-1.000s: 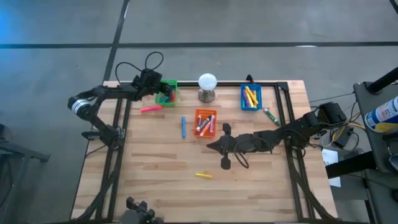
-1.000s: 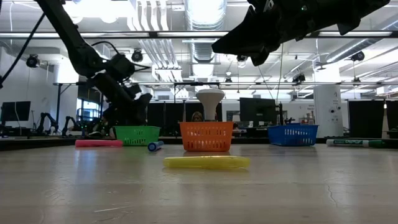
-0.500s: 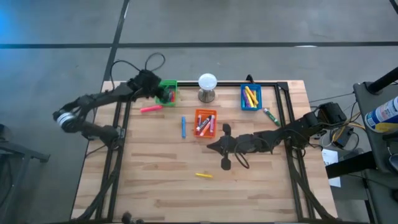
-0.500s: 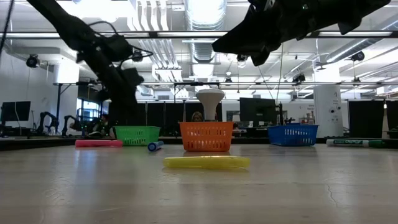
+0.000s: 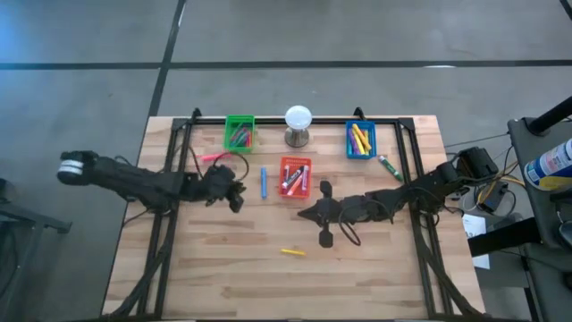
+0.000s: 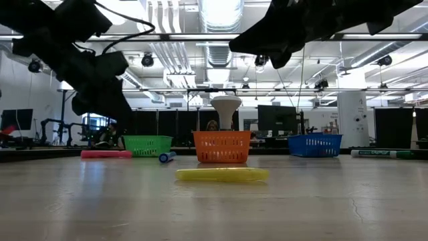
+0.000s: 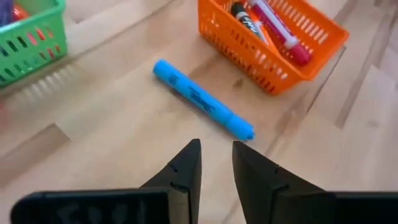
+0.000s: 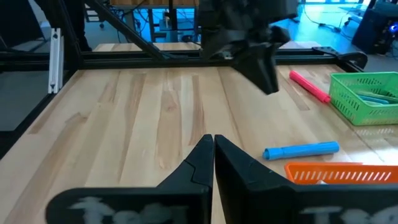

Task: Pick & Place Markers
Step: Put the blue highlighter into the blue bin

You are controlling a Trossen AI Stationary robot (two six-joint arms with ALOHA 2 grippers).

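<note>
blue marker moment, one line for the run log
left gripper open, near blue marker | right gripper shut, empty | yellow marker loose

Loose marker (image 5: 264, 182) between left gripper (image 5: 236, 196) and middle bin (image 5: 295, 176).

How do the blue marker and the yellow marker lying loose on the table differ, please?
The blue marker lies just left of the orange bin, while the yellow marker lies alone on open wood nearer the table's front. From above, the blue one runs lengthwise toward the back and the yellow one crosswise. The left hand hangs close beside the blue marker; no hand is near the yellow one. Both lie flat, outside any bin.
</note>
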